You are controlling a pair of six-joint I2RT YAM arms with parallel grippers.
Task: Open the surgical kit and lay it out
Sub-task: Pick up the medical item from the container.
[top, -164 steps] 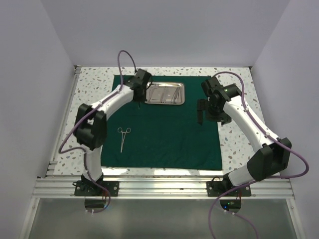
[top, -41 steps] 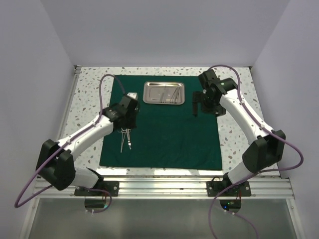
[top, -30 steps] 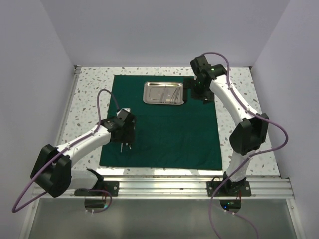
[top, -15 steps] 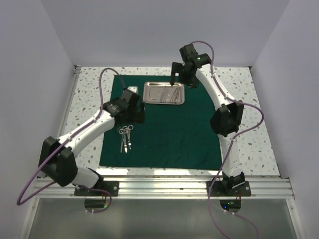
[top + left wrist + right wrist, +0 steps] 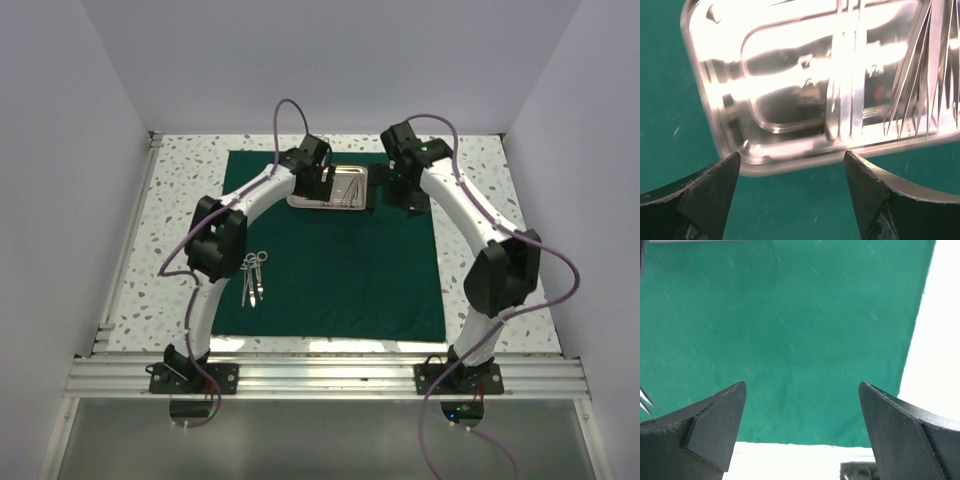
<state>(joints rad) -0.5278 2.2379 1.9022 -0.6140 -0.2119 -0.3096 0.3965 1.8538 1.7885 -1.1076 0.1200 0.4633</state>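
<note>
One tray (image 5: 790,75), one green cloth (image 5: 340,280), two ring-handled instruments (image 5: 252,277); left jaws spread, right jaws spread

- One dark green cloth (image 5: 340,270) was there.
- One steel tray (image 5: 347,205) was there.
- Two ring-handled instruments (image 5: 246,284) lay outside the tray.
- Slim tools (image 5: 845,100) lay inside the tray, perhaps four or five; glare blurred the count.
</note>
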